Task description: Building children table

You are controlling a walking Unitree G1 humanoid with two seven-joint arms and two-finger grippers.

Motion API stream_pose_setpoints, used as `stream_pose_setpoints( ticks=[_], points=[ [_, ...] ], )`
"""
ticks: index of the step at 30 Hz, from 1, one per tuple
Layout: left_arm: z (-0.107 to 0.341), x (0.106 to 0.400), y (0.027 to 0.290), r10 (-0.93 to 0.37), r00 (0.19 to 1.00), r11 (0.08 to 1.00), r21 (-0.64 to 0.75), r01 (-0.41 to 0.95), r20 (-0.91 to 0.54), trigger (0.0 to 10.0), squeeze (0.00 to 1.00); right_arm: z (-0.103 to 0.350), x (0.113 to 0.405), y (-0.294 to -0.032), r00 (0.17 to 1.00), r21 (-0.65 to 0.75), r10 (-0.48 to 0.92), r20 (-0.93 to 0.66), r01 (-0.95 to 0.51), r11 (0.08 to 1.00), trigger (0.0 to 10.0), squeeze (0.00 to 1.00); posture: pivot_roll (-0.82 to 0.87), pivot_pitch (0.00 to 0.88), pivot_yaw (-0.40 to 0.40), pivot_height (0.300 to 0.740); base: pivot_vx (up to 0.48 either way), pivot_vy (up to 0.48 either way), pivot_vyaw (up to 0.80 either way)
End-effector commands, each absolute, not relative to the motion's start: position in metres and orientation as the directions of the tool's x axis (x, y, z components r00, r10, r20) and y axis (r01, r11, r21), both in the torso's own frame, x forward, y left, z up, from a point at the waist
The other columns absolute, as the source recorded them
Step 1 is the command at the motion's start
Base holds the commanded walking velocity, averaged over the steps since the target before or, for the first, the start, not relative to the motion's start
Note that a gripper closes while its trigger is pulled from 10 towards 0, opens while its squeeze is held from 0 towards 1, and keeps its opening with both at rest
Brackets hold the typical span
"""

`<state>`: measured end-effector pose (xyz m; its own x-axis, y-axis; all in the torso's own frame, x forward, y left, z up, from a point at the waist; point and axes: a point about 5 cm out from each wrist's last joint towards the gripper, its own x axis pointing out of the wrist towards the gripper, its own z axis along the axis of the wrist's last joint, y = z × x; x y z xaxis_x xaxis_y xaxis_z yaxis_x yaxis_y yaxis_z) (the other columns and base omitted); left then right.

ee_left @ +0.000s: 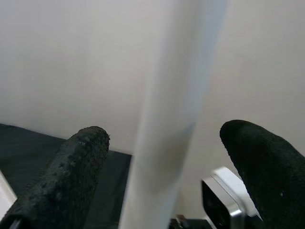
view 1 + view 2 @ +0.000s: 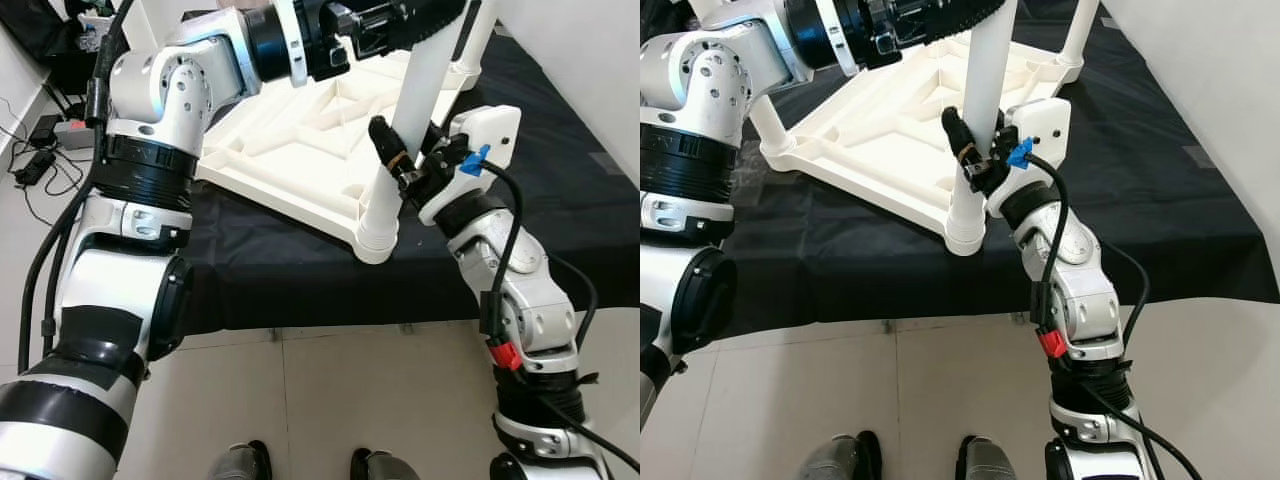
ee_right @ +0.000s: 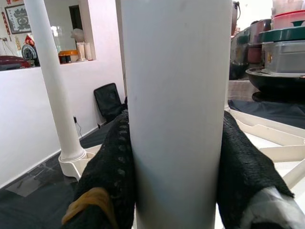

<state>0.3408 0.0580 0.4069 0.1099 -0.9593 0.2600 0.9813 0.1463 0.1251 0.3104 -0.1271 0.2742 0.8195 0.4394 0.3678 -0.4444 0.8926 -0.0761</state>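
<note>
At the left of the head frames you see your left arm, silver with black joint bands, reaching up across the top of the picture, and its left gripper (image 2: 385, 25) sits at the upper middle around the upper part of a white round plastic table leg (image 2: 420, 95). In the left wrist view that leg runs up between the two black fingers (image 1: 71, 176) with a gap on either side, so the fingers are spread and not pressing on it. In the upper middle lies the white plastic children's tabletop (image 2: 290, 150), turned underside up so its ribs show, resting on a black cloth (image 2: 300, 265) that covers the surface in the upper half of the frame. The leg stands upright in the socket at the tabletop's near corner, just right of centre. A second white leg (image 2: 1080, 35) stands at the far corner, at the top of the frame. To the right of the near leg, your right gripper (image 2: 975, 150) grasps it low down, just above the socket; the right wrist view shows both black fingers (image 3: 112, 176) pressed flat against the leg's sides. Along the bottom edge you see pale floor tiles (image 2: 330, 400).
</note>
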Motion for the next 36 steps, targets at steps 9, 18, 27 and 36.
stream_pose_setpoints(
  ticks=[9,18,27,36],
  points=[
    [0.409,0.353,0.045,-0.964,0.192,0.232,0.224,0.947,0.187,8.2,0.0,0.262,0.307,-0.113,0.805,-0.04,0.502,0.316,-0.517,0.855,0.0,0.0,-0.06,0.216,0.02,0.74,0.0,0.0,0.0],
    [0.406,0.357,0.028,-0.972,0.16,0.195,0.208,0.959,0.173,0.0,0.0,0.265,0.304,-0.11,0.787,-0.045,0.526,0.323,-0.542,0.839,0.0,0.0,-0.07,0.224,0.021,0.74,0.0,0.0,0.0],
    [0.406,0.355,0.028,-0.978,0.135,0.169,0.231,0.958,0.157,0.0,0.0,0.269,0.301,-0.109,0.759,-0.074,0.567,0.318,-0.577,0.814,3.7,0.0,-0.08,0.235,0.024,0.74,0.0,0.0,0.0],
    [0.408,0.353,0.023,-0.986,0.098,0.132,0.26,0.957,0.137,0.0,0.0,0.265,0.296,-0.125,0.579,-0.257,0.797,0.17,-0.755,0.604,10.0,1.0,-0.07,0.256,0.015,0.74,0.0,0.0,0.0]
  ],
)
